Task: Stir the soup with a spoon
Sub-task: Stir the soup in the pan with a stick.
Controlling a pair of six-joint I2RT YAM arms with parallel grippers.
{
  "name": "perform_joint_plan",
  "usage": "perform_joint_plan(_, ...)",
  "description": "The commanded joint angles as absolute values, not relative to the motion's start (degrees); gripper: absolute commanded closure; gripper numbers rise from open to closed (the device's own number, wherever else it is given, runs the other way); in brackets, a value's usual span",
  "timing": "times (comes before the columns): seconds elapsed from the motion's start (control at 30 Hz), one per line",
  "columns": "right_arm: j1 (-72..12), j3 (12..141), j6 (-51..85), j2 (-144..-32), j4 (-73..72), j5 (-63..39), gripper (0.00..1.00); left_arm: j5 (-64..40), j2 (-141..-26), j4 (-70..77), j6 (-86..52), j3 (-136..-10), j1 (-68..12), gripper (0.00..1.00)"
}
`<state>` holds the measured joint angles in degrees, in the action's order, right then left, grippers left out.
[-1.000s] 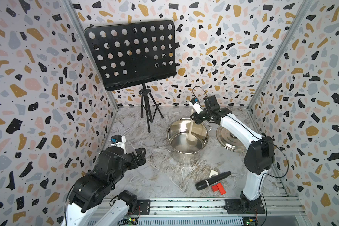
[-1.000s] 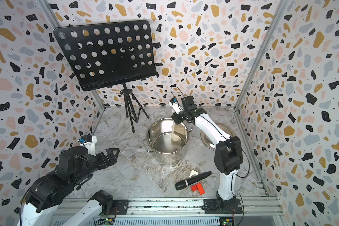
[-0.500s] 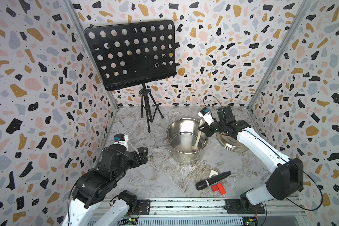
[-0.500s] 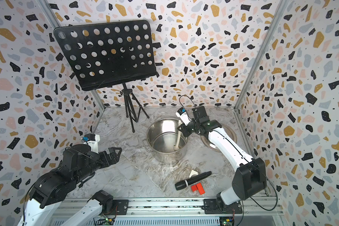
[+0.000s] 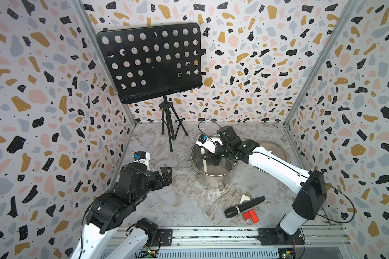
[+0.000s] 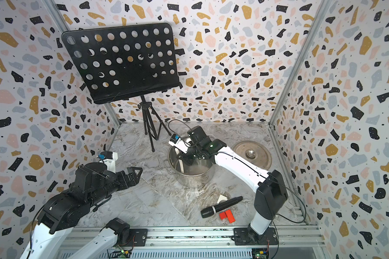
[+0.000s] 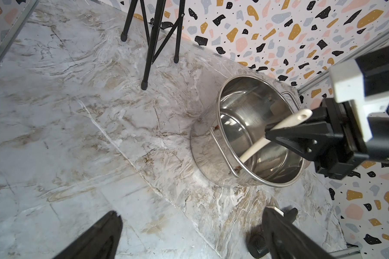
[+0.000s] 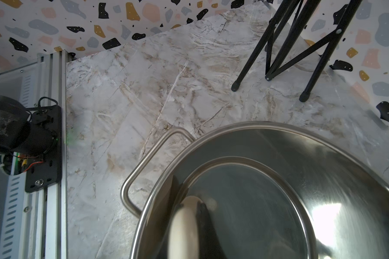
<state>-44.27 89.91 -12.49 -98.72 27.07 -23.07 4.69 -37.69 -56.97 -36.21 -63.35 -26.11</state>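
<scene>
Spoon (image 5: 204,162) in pot (image 5: 213,180), lid (image 5: 277,152) at right

Arms (image 5: 276,166): white shells, black joints.
Left gripper (image 7: 192,213), right gripper (image 7: 267,134): black, wedge-shaped.
Cables (image 5: 354,210): thin, black.
Base plates (image 5: 265,235): black, silver screws.

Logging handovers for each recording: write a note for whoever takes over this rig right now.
Right hand: shut on the cream spoon partway along its handle, bowl end down inside the steel pot.
Left hand: open, empty, above the table, apart from the pot.
Lid: off, lying flat on the table beside the pot.
Done: lid removed, spoon grasped and lowered into the pot.
Left: the stirring; how much is already done can't be told. No liquid is visible in the pot.
</scene>
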Motion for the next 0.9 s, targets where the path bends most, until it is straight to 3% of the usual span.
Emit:
perform_joint_plan(0.0, -44.21, 95.98, -13.14, -101.48, 26.61, -19.54, 1.0, 3.87, -36.89, -56.8, -35.86, -62.84, -26.15, 0.01)
perform_joint_plan(0.4, -37.76, 108.63, -9.51, -111.92, 27.32, -15.04, 1.0, 3.69, -36.08, -59.73, -35.95, -63.77, -26.15, 0.0)
perform_joint_plan(0.87, -26.13, 91.67, -8.93, -97.14, 29.05, -19.48, 1.0, 3.43, -35.51, -59.15, -36.48, -62.93, -26.2, 0.0)
